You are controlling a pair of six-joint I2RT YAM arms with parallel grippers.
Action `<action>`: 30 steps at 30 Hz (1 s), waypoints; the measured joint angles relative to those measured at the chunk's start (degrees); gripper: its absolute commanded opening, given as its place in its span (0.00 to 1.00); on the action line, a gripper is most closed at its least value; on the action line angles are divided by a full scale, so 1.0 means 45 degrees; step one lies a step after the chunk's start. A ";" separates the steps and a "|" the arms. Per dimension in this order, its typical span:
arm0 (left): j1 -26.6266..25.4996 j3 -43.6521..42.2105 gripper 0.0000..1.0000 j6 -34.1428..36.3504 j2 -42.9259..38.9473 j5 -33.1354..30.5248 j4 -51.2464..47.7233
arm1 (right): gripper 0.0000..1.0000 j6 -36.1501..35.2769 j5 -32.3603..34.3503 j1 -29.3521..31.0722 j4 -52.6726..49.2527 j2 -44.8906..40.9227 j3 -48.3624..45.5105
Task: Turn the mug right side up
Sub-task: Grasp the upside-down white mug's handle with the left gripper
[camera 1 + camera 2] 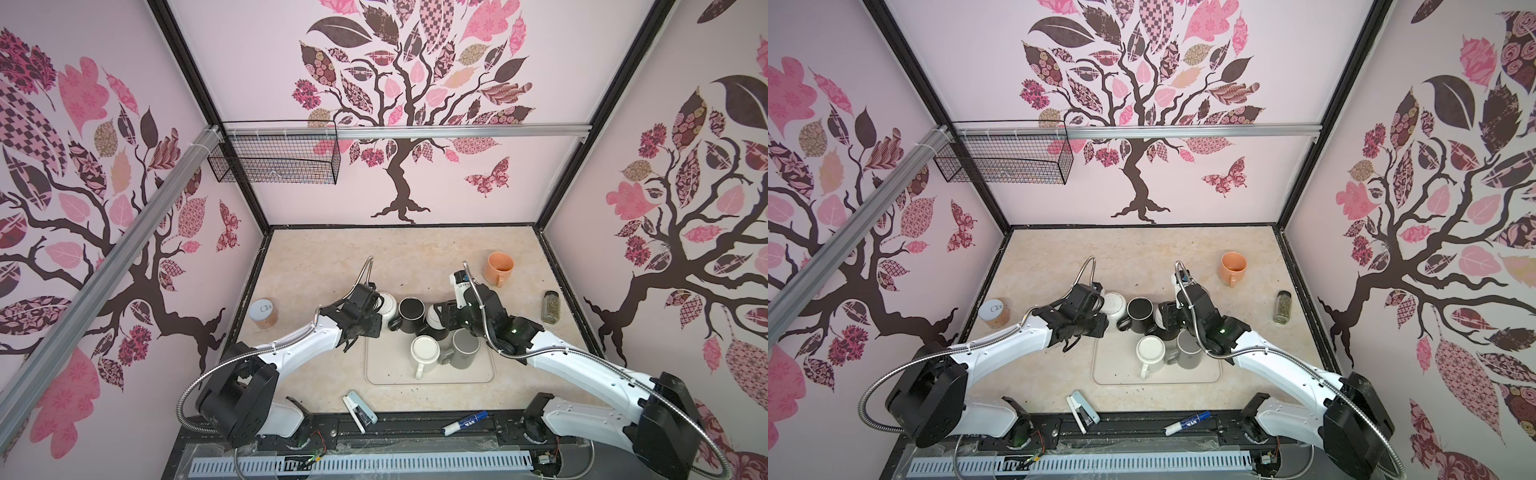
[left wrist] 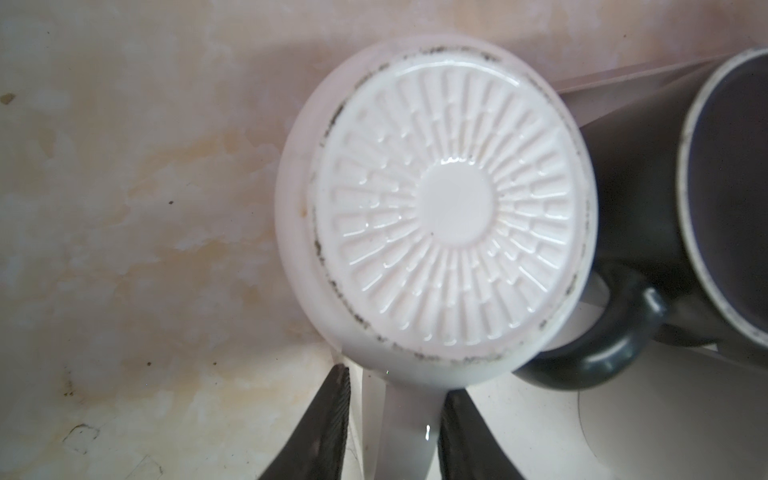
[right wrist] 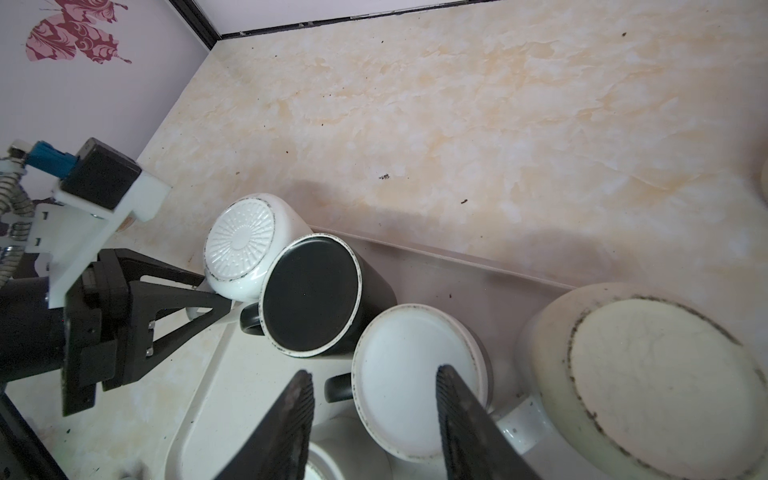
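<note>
**Bracketing a white mug's handle at the tray corner**

The left tool point(image 2: 397, 382) has its two ridged black fingers point(image 2: 328, 424) on either side of the handle of the white mug point(image 2: 449, 208). That mug stands mouth-down in the corner of the beige tray, directly ahead of the fingertips. One finger touches the handle and the other sits just beside it; whether the grip is clamped I cannot tell.

The mug's glossy ceramic base faces up. It is a round disc moulded with radial ribs around a smooth centre, and its foot ring is scuffed dark. On the mug's far side from the left tool is a matte black mug point(image 2: 706, 187). Its flat end is ringed in white and its loop handle rests against the white mug's wall.

The right tool point(image 3: 374, 372) is released, with its fingers spread wide. It hovers over a dark mug with a white base point(image 3: 399, 374), which is inverted in the shallow beige tray point(image 1: 469, 376). A cream mug point(image 1: 424, 353) and a grey mug point(image 1: 465, 347) also stand in that tray, close beside the right tool.
</note>
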 measured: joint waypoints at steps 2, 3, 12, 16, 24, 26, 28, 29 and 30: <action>-0.0015 0.0141 0.31 0.0029 0.0092 0.0010 -0.0087 | 0.51 0.0000 0.0000 0.0000 0.0000 0.0000 0.0000; -0.0019 0.0185 0.30 0.0039 0.0136 0.0019 -0.0107 | 0.51 0.0000 0.0000 0.0000 0.0000 0.0000 0.0000; -0.0073 0.0306 0.20 0.0238 0.0471 -0.0039 -0.0087 | 0.51 0.0005 -0.0005 0.0000 0.0053 0.0000 -0.0083; -0.0175 0.0355 0.11 0.0321 0.0457 -0.0321 -0.0102 | 0.51 0.0005 -0.0005 0.0000 0.0117 -0.0005 -0.0306; -0.0529 0.0350 0.00 0.0447 0.0238 -0.1467 -0.0325 | 0.51 0.0073 -0.0199 0.0000 0.0272 -0.0107 -0.0389; -0.0797 0.0350 0.00 0.0510 -0.0010 -0.2069 -0.0369 | 0.51 0.0146 -0.0350 0.0000 0.0393 -0.0204 -0.0393; -0.1073 0.0350 0.00 0.0529 -0.0384 -0.2744 -0.0389 | 0.51 0.0194 -0.0544 0.0000 0.0520 -0.0282 -0.0389; -0.1190 0.0355 0.00 0.0534 -0.0583 -0.3045 -0.0408 | 0.51 0.0209 -0.0661 0.0000 0.0588 -0.0311 -0.0389; -0.1292 0.0369 0.00 0.0544 -0.0748 -0.3298 -0.0432 | 0.51 0.0233 -0.0772 0.0000 0.0636 -0.0330 -0.0389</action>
